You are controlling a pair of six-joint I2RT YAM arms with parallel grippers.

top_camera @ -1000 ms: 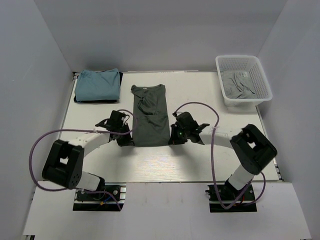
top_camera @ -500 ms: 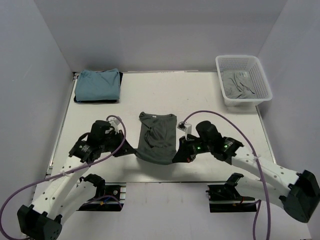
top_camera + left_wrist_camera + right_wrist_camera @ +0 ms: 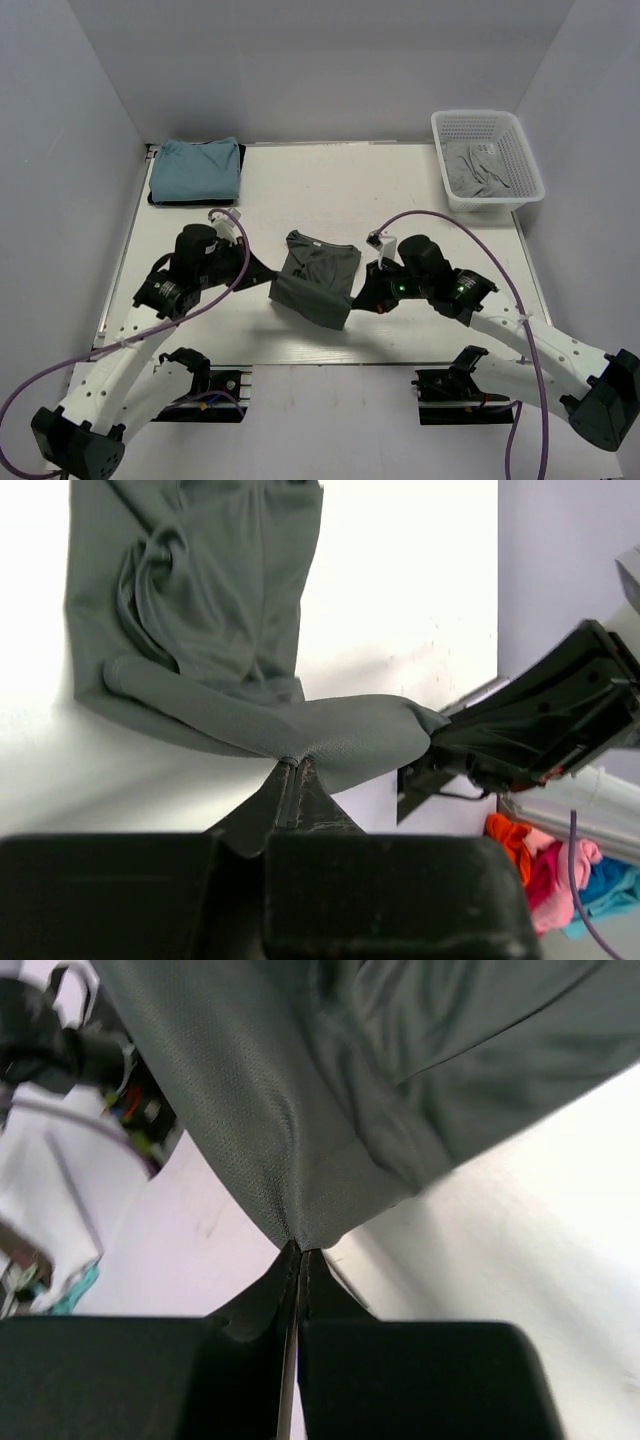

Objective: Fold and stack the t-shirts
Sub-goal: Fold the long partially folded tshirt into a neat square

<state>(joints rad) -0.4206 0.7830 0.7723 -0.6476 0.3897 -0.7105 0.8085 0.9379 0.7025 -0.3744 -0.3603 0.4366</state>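
Note:
A dark grey-green t-shirt [image 3: 316,277] hangs between my two grippers above the middle of the table, its near edge lifted and its far part still lying on the table. My left gripper [image 3: 268,285] is shut on its left near corner [image 3: 300,750]. My right gripper [image 3: 352,300] is shut on its right near corner [image 3: 300,1225]. A folded light teal-blue t-shirt [image 3: 195,168] lies on a darker folded one at the back left. Paler grey t-shirts [image 3: 478,172] lie in the white basket [image 3: 528,165].
The white mesh basket stands at the back right corner. The table [image 3: 400,200] has grey walls on three sides. The arm bases [image 3: 195,385] sit at the near edge. Purple cables [image 3: 420,222] loop off both arms.
Both grippers have lifted the shirt's near edge, so the shirt now bunches shorter and tilts, its left corner higher. Both arms have swung upward.

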